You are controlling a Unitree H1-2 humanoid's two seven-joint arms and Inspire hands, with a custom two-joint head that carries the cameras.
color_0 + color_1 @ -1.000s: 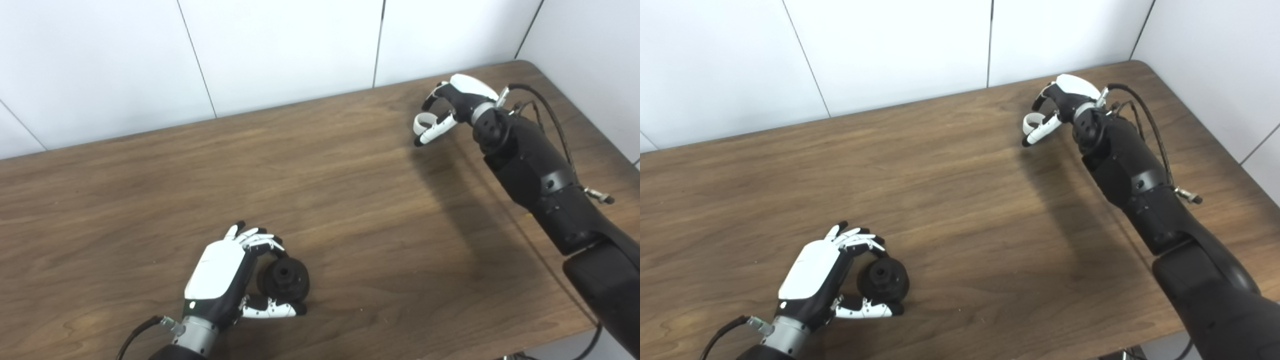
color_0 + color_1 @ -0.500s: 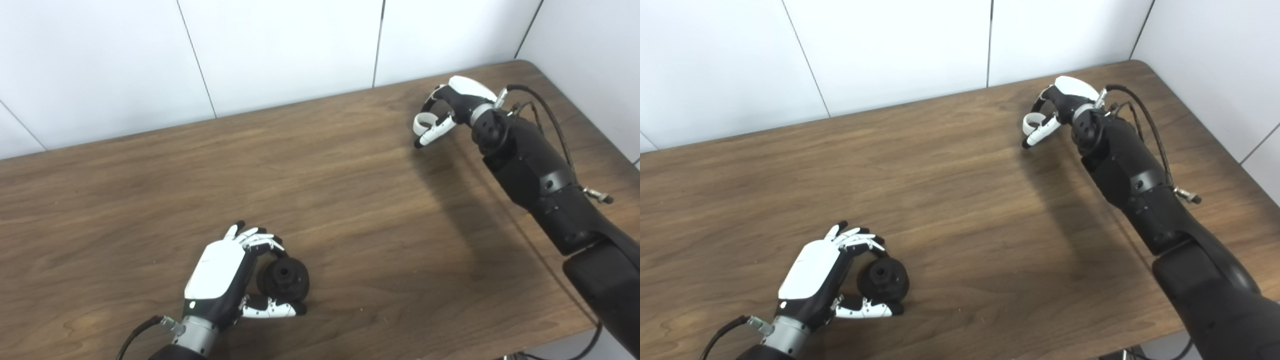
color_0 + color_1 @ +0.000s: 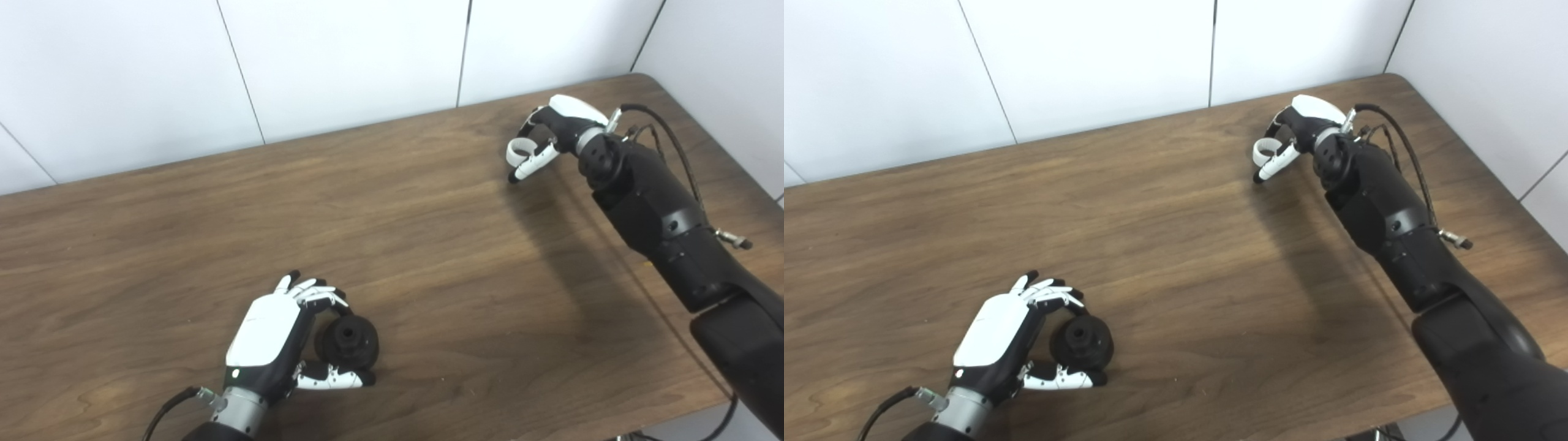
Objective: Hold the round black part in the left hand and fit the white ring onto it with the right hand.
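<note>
Reaching around the white ring [image 3: 518, 149] with right hand [image 3: 554, 125], far across the counter [image 3: 429, 233] from the round black part [image 3: 348, 340] clasped by left hand [image 3: 275, 334].

Bright even light, soft shadows

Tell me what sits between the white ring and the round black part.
Nothing: only bare table separates the white ring from the round black part, clear in both views.
</note>
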